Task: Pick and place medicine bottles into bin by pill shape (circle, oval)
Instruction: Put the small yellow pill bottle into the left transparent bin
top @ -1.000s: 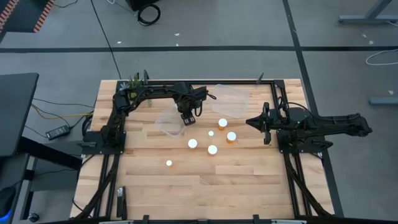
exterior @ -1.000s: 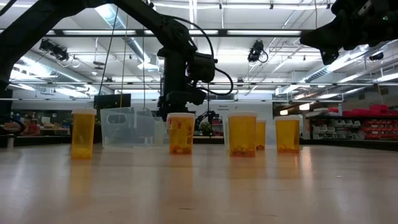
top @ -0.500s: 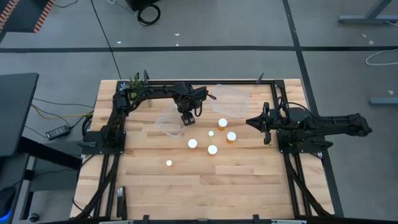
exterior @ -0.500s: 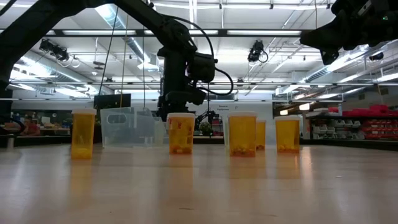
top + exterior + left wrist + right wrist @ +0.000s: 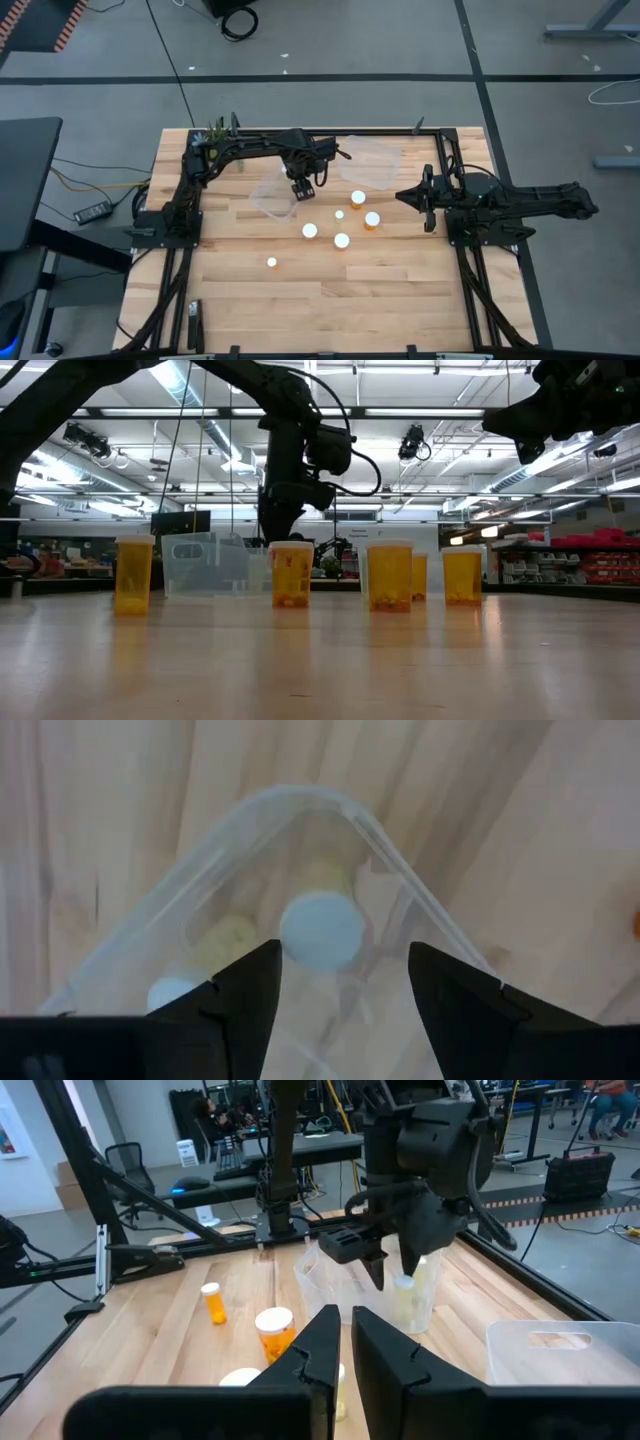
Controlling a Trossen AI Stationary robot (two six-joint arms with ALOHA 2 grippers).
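Bottles with white caps stand loose on the bench (image 5: 400, 290): in the high view six caps show near the middle, one (image 5: 358, 198) farthest back, one (image 5: 372, 219) just right of centre, a small one (image 5: 339, 214) between them, two (image 5: 311, 231) (image 5: 342, 240) side by side nearer, and one (image 5: 272, 263) alone toward the near left. More bottles lie inside the clear bin (image 5: 272, 197) on the left; the left wrist view shows a white cap (image 5: 321, 931) and another (image 5: 172, 993) through its wall.

The left arm reaches from its far-left base across the far edge, elbow bent, wrist turned straight down, so the left claw (image 5: 303, 192) hangs just above the right edge of that bin. Its fingers (image 5: 245, 995) stand apart with nothing between them, released, framing the capped bottle in the bin below.

A second clear bin (image 5: 372, 162) sits at the far middle, right of the arm.

The right arm is folded back at the right side, pointing left, with the right claw (image 5: 408, 196) clenched shut on nothing, raised near the right-hand bottles. From the low view, five amber bottles stand in a row, the leftmost (image 5: 133, 575) apart from the others.
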